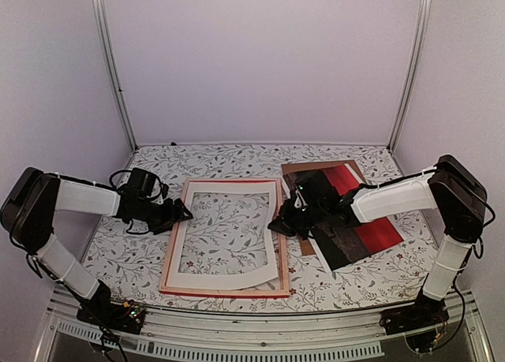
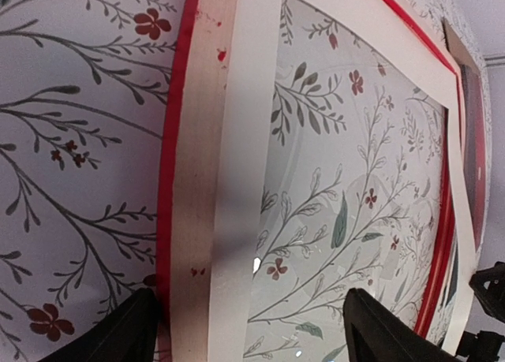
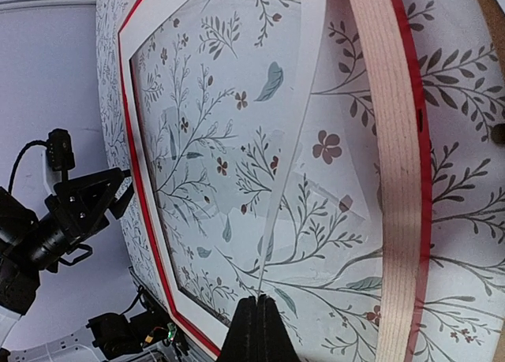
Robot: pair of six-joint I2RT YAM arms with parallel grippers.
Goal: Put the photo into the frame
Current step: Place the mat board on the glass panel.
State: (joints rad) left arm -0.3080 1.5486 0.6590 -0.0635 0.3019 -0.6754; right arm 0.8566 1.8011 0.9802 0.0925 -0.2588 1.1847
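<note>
The photo (image 1: 377, 234), right of centre on a board (image 1: 293, 171), looks thin, light and easily creased; take it by a free edge. The frame (image 1: 171, 248) lies centre, back up, with the mat (image 1: 229, 279) in the way: the right gripper (image 1: 276, 226) is pinched on its right edge, the left gripper (image 1: 183, 212) gapes over the frame's left rail.

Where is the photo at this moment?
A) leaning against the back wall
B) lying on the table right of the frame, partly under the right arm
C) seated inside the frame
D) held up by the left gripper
B: the photo lies red side up to the right of the frame, with the right arm reaching over it. The frame holds only the white mat.
</note>
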